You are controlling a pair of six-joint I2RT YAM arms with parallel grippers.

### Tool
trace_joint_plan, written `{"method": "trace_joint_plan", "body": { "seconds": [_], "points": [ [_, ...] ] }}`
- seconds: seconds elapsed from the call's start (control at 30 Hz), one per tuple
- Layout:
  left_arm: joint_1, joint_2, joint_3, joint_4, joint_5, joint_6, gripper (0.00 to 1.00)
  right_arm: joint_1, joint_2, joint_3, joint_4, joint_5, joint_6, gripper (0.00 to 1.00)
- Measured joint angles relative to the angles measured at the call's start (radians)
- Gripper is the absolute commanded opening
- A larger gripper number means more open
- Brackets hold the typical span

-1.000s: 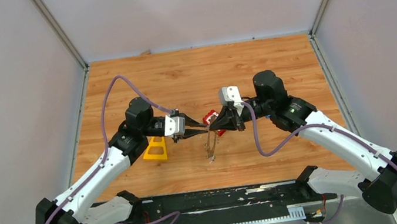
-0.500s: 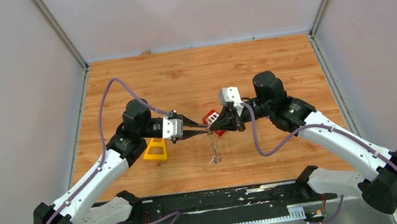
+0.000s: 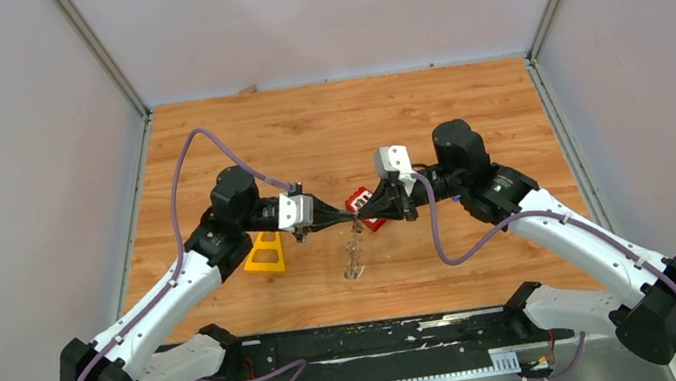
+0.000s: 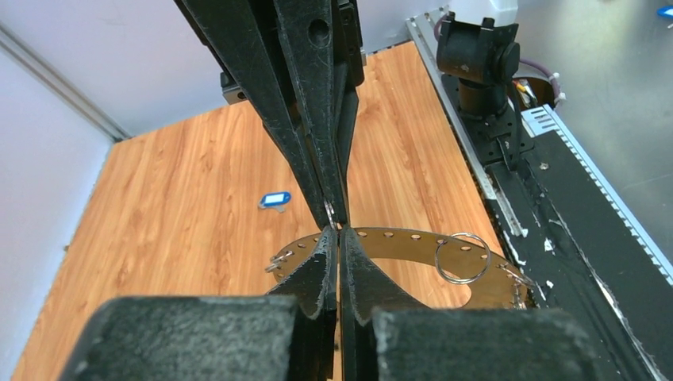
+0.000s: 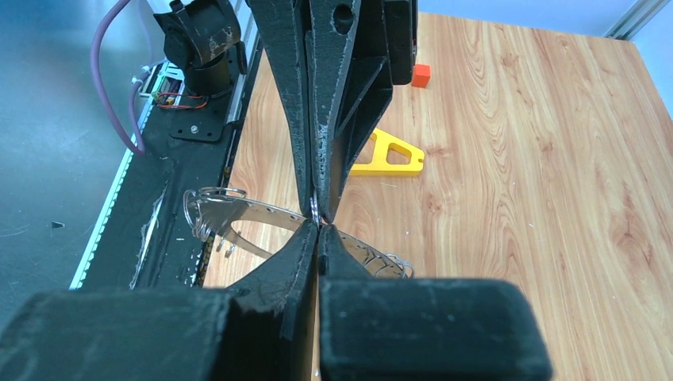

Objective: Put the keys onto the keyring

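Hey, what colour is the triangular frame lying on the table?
The triangular frame is yellow; the right wrist view shows it best.

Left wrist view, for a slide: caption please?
Left gripper and right gripper pinch the keyring tip to tip above the table.

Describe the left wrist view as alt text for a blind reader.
Two shut grippers meet tip to tip, the left gripper from below and the right gripper from above, both pinching the rim of the keyring. A blue-headed key lies on the wooden table behind.
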Motion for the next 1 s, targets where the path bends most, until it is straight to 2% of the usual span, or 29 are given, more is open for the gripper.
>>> {"method": "trace_joint_plan", "body": {
  "seconds": [0.17, 0.4, 0.5, 0.7, 1.0],
  "points": [
    [-0.003, -0.001, 0.018, -0.078, -0.063, 0.013, 0.0, 0.0, -0.002, -0.012, -0.002, 0.024, -0.008, 0.26],
    [-0.03, 0.057, 0.25, -0.454, -0.233, 0.101, 0.0, 0.0, -0.019, -0.013, -0.003, 0.053, -0.045, 0.42],
    [-0.058, 0.079, 0.305, -0.552, -0.287, 0.133, 0.0, 0.0, -0.017, -0.013, -0.004, 0.055, -0.053, 0.43],
    [-0.105, 0.113, 0.314, -0.676, -0.348, 0.151, 0.0, 0.0, -0.004, -0.012, -0.004, 0.055, -0.056, 0.4],
    [-0.113, 0.121, 0.314, -0.68, -0.357, 0.126, 0.0, 0.005, 0.008, -0.012, -0.005, 0.052, -0.062, 0.37]
  ]
}}
